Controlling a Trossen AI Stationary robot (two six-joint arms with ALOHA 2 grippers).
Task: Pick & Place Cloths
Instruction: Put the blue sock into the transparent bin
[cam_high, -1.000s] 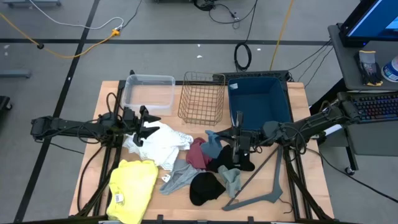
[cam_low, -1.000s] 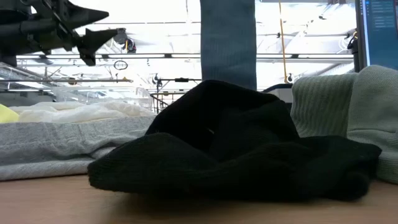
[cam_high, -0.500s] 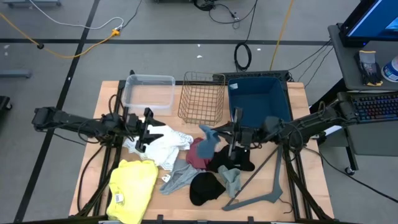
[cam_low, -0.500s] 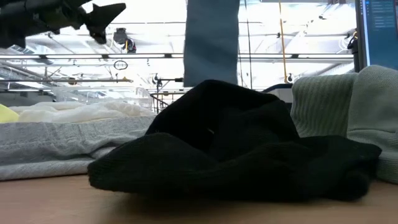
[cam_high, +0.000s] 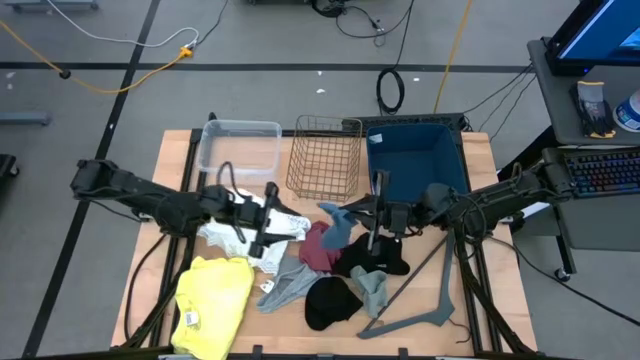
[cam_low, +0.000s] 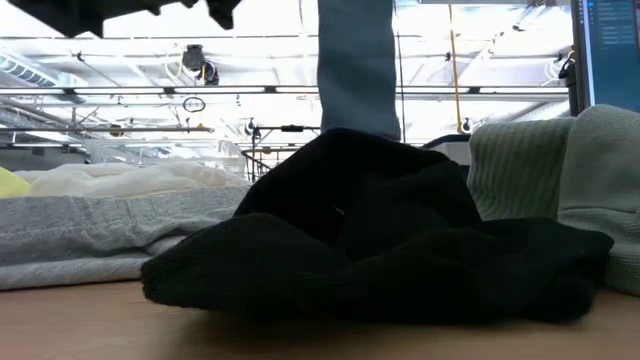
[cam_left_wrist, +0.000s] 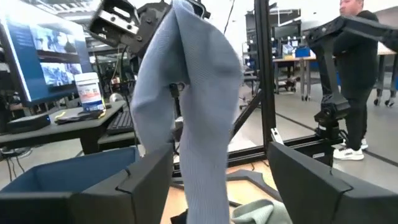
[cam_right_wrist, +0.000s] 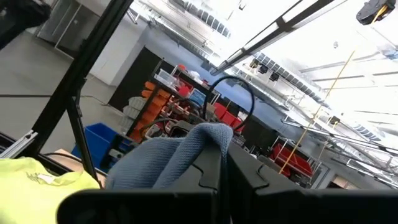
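My right gripper (cam_high: 372, 215) is shut on the blue cloth (cam_high: 335, 222), which hangs in mid-air (cam_low: 358, 60) over the pile. The maroon cloth (cam_high: 318, 248) and the black cloths (cam_high: 330, 302) lie below it. My left gripper (cam_high: 267, 218) is open above the white cloth (cam_high: 250, 232). It points at the hanging blue cloth (cam_left_wrist: 193, 93) and its fingers stand apart on either side without touching. The yellow cloth (cam_high: 212, 305) lies at the near left and the grey cloth (cam_high: 285, 285) beside it. My right gripper pinches the blue cloth by its bunched upper end (cam_right_wrist: 186, 146) between the two fingers, reaching in from the table's right. The cloth hangs slack below the fingers. The black cloth (cam_low: 370, 230) hides its lower end in the low view.
At the far edge stand a clear plastic tub (cam_high: 240, 145), a wire basket (cam_high: 325, 160) and a blue bin (cam_high: 415, 160). A grey hanger (cam_high: 425, 310) lies at the near right, next to a pale green cloth (cam_high: 372, 290). A person (cam_left_wrist: 354, 62) stands beyond the table.
My left gripper has moved toward the table's right over the white cloth, closing on the hanging blue cloth, and stays open. My right gripper has drawn the blue cloth up a little, and the cloth has swayed.
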